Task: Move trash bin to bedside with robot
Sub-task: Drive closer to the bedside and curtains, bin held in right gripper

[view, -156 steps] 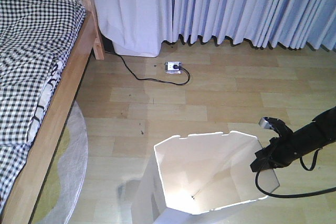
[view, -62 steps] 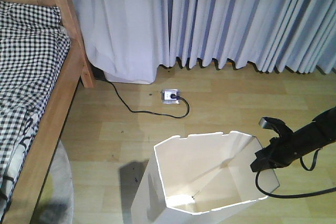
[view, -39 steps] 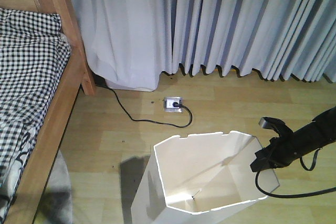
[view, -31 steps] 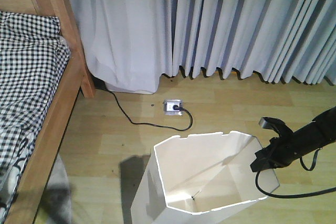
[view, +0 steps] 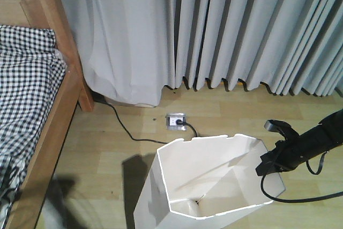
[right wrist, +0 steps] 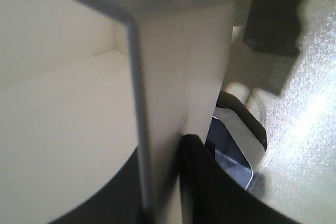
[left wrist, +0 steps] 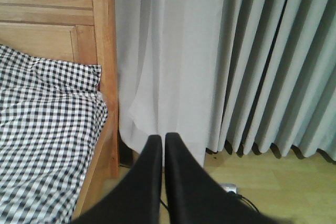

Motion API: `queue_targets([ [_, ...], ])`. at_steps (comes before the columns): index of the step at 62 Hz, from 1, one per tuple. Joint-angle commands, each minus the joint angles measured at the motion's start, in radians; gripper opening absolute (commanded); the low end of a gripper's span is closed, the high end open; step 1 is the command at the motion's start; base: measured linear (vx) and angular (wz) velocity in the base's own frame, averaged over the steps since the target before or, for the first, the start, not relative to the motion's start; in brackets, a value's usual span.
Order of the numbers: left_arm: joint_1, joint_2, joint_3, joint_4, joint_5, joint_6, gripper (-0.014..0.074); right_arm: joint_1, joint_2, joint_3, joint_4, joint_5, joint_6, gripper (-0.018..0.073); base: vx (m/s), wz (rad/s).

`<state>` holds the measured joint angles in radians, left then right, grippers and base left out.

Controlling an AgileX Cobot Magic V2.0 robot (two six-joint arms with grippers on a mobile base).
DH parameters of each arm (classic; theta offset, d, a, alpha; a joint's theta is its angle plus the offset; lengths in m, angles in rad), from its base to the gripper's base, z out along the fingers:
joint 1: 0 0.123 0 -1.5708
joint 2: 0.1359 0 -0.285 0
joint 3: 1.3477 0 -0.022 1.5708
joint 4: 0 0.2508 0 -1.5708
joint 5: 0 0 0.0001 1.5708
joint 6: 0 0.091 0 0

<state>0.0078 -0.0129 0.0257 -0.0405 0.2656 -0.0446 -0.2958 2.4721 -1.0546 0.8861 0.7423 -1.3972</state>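
Right gripper point(view: 266, 163), at the lower right of the front view, is clenched on the right side of the trash bin point(view: 203, 172), pinching its wall just under the rim. From the wrist view the same right gripper point(right wrist: 160, 182) has one dark finger point(right wrist: 197, 182) on the outside of the white wall and the other on the cream inside. A black cable loops down from the arm. The trash bin stands at the bottom centre of the frame on the wooden floor point(view: 107, 148), open top facing up, its shadow falling to its left. It is near the bed frame point(view: 56, 127) on the left edge, but a strip of bare floor lies between them. The left gripper point(left wrist: 160, 145) is closed on nothing, its two black fingers almost touching, pointed at the curtains to the right of the corner post point(left wrist: 105, 51). Grey curtains point(view: 225, 25) hang behind, with a socket box point(view: 176, 120) and black cord point(view: 128, 131) below them.
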Motion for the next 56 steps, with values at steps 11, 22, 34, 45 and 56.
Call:
queue_targets([
  [11,0.001,-0.014,0.012,-0.004,-0.069,-0.006,-0.0006,-0.003,-0.073,-0.006,0.054,0.244,-0.004,-0.0005,0.16,0.01],
  [22,0.001,-0.014,0.012,-0.004,-0.069,-0.006,-0.0006,-0.003,-0.073,-0.006,0.054,0.244,-0.004,-0.0005,0.13,0.02],
  [34,0.001,-0.014,0.012,-0.004,-0.069,-0.006,-0.0006,-0.003,-0.073,-0.006,0.054,0.244,-0.004,-0.0005,0.08,0.01],
  [45,0.001,-0.014,0.012,-0.004,-0.069,-0.006,-0.0006,-0.003,-0.073,-0.006,0.054,0.244,-0.004,-0.0005,0.03,0.01],
  [56,0.001,-0.014,0.012,-0.004,-0.069,-0.006,-0.0006,-0.003,-0.073,-0.006,0.054,0.244,-0.004,-0.0005,0.0,0.0],
])
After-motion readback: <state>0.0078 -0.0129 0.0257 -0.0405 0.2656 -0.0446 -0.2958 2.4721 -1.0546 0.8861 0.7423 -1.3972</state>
